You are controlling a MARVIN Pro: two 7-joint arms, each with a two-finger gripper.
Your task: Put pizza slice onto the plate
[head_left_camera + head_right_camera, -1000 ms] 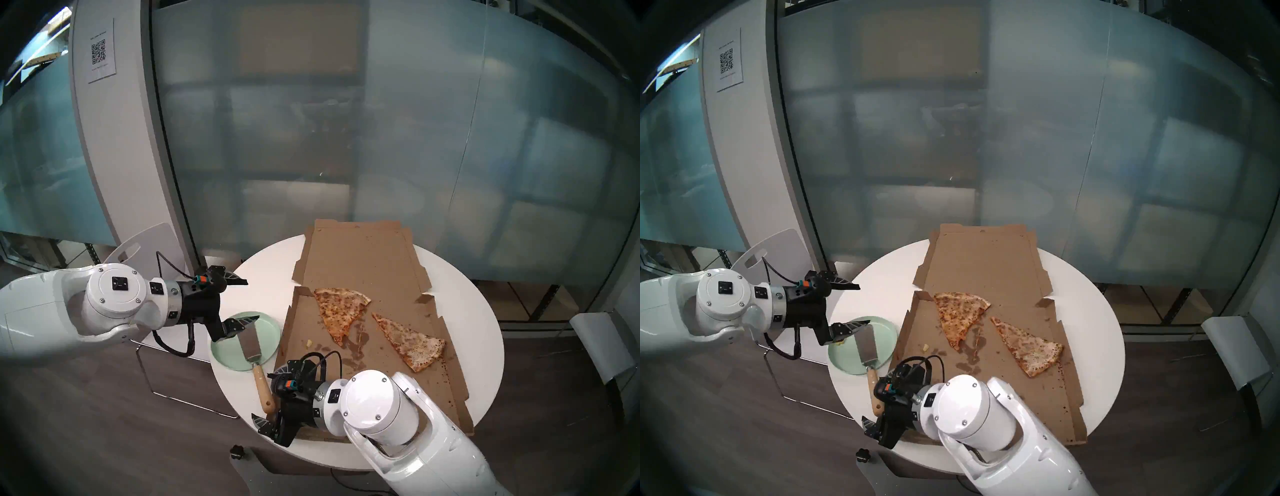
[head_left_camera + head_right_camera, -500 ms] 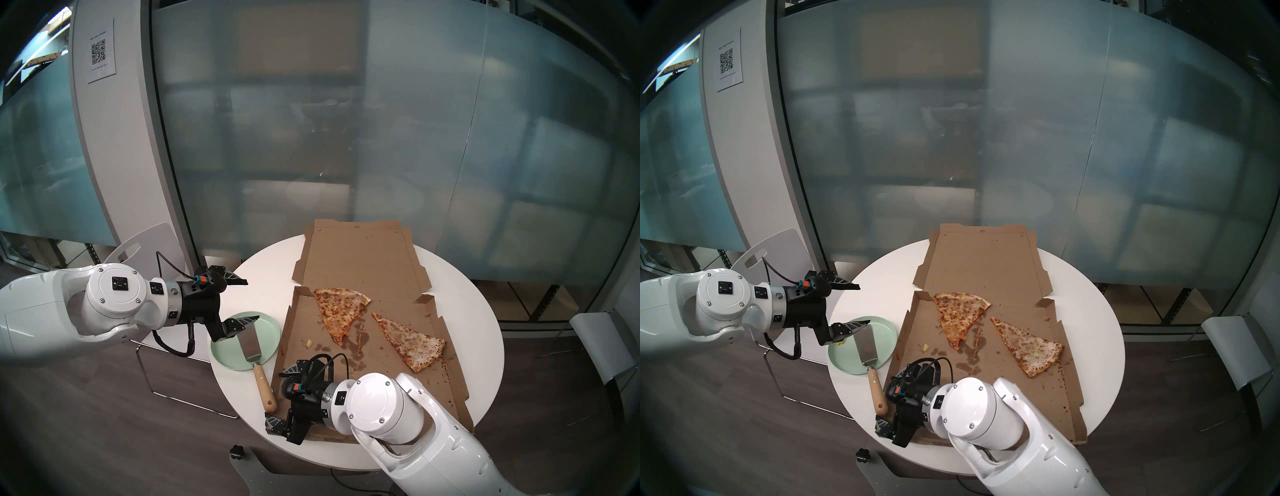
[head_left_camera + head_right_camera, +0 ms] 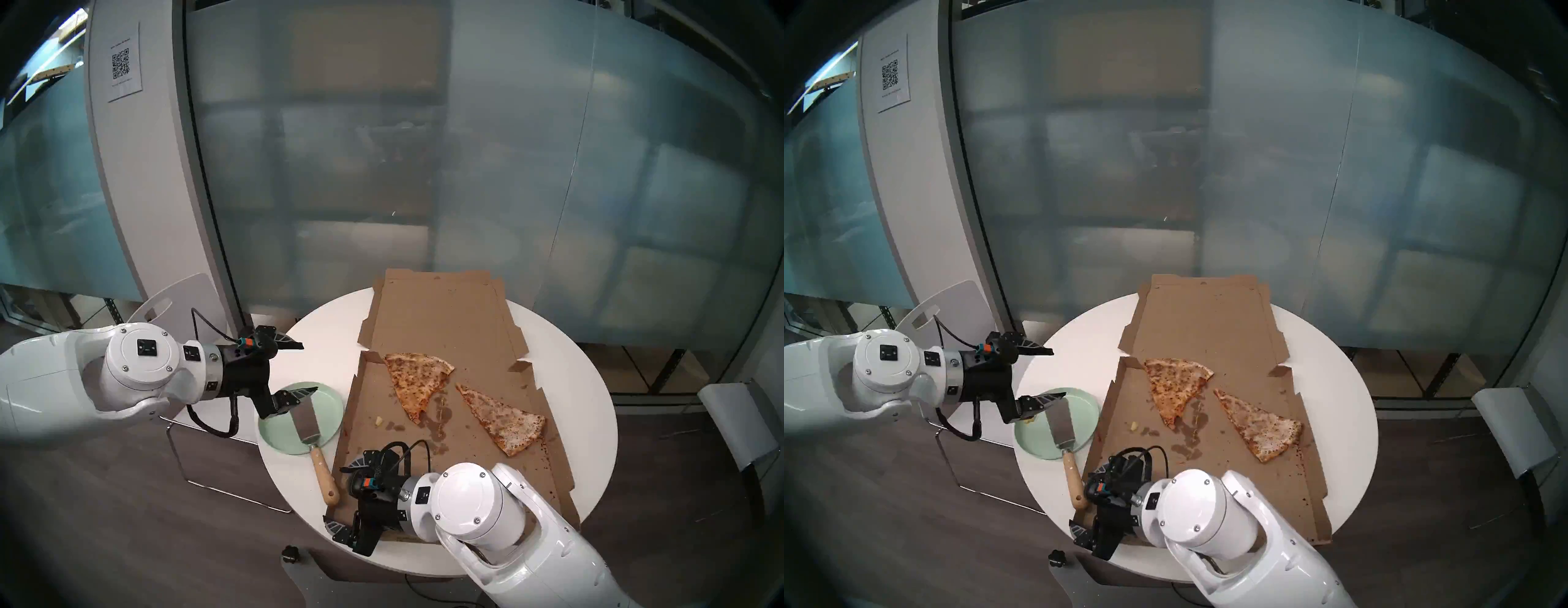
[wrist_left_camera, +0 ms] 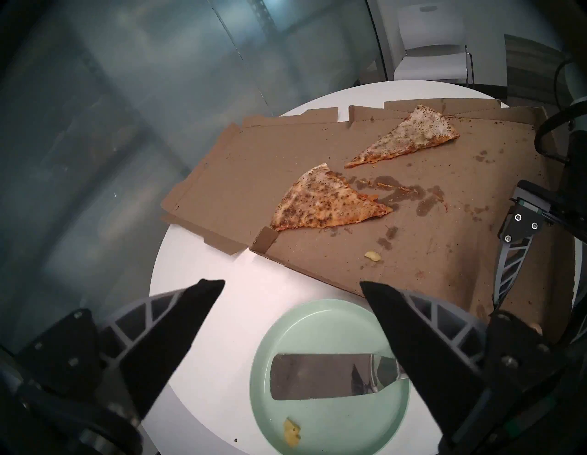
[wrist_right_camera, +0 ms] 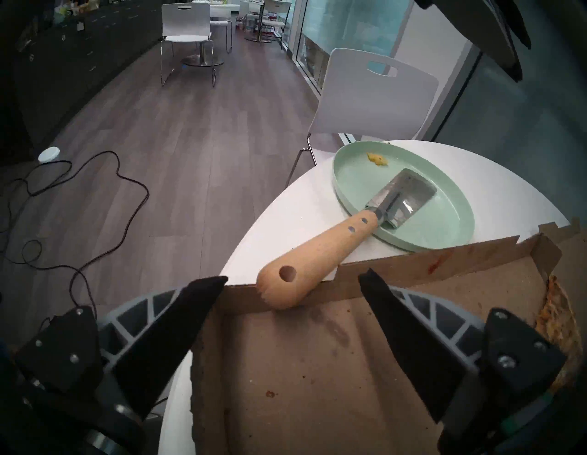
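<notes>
The pizza slice (image 3: 505, 418) (image 3: 1261, 424) (image 4: 409, 133), pale and speckled, lies in the open cardboard box (image 3: 382, 450), right of a browner slice (image 3: 413, 378). The mint-green plate (image 3: 275, 433) (image 4: 333, 419) (image 5: 352, 165) sits left of the box. A spatula rests its metal blade (image 3: 305, 420) on the plate, and its wooden handle (image 5: 317, 254) leans on the box's edge. My right gripper (image 3: 334, 495) (image 5: 293, 277) is open, with the handle's end between its fingertips. My left gripper (image 3: 309, 367) (image 4: 292, 283) hovers open over the plate's far side.
The box's flattened lid (image 3: 445, 318) covers the back of the round white table (image 3: 322, 339). A yellow crumb (image 4: 292, 432) lies on the plate. White chairs stand at the left (image 3: 182, 293) and right (image 3: 738, 424). Frosted glass walls rise behind.
My right gripper has drawn back to the right and toward me, staying open around the handle's end. The spatula, the slices and the left arm have not moved.
</notes>
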